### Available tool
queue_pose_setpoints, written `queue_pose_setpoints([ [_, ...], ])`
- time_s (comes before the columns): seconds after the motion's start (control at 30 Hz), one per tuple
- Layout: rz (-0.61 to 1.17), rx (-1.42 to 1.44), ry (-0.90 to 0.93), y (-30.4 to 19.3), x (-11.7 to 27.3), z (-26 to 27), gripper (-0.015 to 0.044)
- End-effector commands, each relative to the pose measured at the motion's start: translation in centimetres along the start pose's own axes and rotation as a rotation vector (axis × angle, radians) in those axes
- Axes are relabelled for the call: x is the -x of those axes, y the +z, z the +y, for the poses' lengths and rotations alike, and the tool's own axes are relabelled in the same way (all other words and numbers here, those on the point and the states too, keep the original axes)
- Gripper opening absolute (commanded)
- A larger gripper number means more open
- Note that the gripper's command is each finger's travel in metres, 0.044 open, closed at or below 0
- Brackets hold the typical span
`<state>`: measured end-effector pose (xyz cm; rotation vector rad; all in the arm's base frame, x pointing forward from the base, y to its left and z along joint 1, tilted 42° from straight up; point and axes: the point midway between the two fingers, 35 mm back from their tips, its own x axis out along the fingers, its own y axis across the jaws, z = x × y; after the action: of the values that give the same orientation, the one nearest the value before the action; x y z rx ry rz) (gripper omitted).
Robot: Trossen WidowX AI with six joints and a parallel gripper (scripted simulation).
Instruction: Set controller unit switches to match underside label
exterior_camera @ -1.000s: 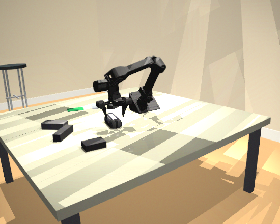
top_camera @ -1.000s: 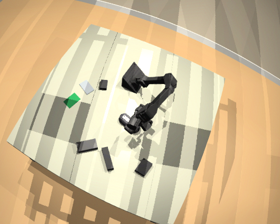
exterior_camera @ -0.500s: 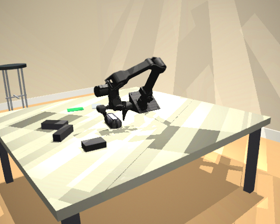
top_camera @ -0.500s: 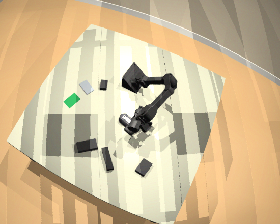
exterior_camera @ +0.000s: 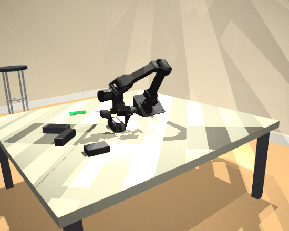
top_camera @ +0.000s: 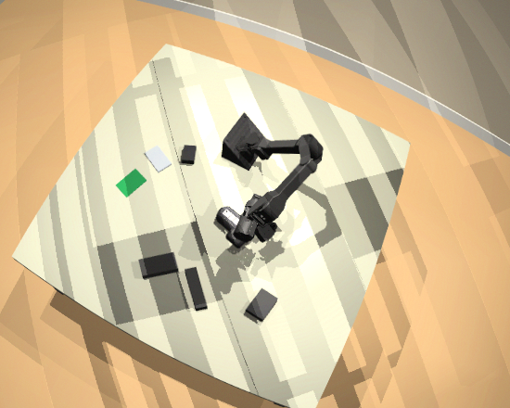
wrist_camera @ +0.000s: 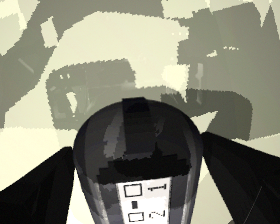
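The controller unit (top_camera: pixel 225 218) (exterior_camera: pixel 117 126) (wrist_camera: pixel 138 117), dark with rounded ends, lies upside down on the bench, its white label facing up. In the wrist view the label (wrist_camera: pixel 146 200) shows large empty squares beside 1 and 2, with a small filled square between them; the rest is cut off by the lower edge. The switches are underneath and hidden. My gripper (exterior_camera: pixel 118 123) (wrist_camera: pixel 138 148) points down over the unit, one fingertip against each long side near the number 1 end. The fingers stand fairly wide and appear shut on the unit.
Dark modules lie on the bench: a wide one (top_camera: pixel 159 265) (exterior_camera: pixel 56 128), a long one (top_camera: pixel 196 288) (exterior_camera: pixel 65 137), a block (top_camera: pixel 261 304) (exterior_camera: pixel 96 148) and a small one (top_camera: pixel 188 154). A green plate (top_camera: pixel 131 183) (exterior_camera: pixel 78 113) and a pale plate (top_camera: pixel 158 159) lie flat.
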<state>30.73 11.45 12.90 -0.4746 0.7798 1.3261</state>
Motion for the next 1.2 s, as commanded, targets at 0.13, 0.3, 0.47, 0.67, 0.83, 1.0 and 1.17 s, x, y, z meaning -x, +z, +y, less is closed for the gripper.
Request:
queue_pose_setpoints([
  [0.13,0.002,-0.004,0.0,0.0,-0.1,0.0,0.0326],
  [0.3,0.002,-0.004,0.0,-0.1,0.0,0.0,0.0326],
  [0.47,0.002,-0.004,0.0,-0.2,0.4,0.0,0.0336],
  [0.67,0.003,-0.004,0.0,-0.3,0.9,0.0,0.0336],
  [0.83,0.003,-0.004,0.0,-0.4,1.2,0.0,0.0335],
  [1.0,0.003,-0.004,0.0,-0.6,1.6,0.0,0.0335],
  [1.17,0.003,-0.004,0.0,-0.6,1.7,0.0,0.0336],
])
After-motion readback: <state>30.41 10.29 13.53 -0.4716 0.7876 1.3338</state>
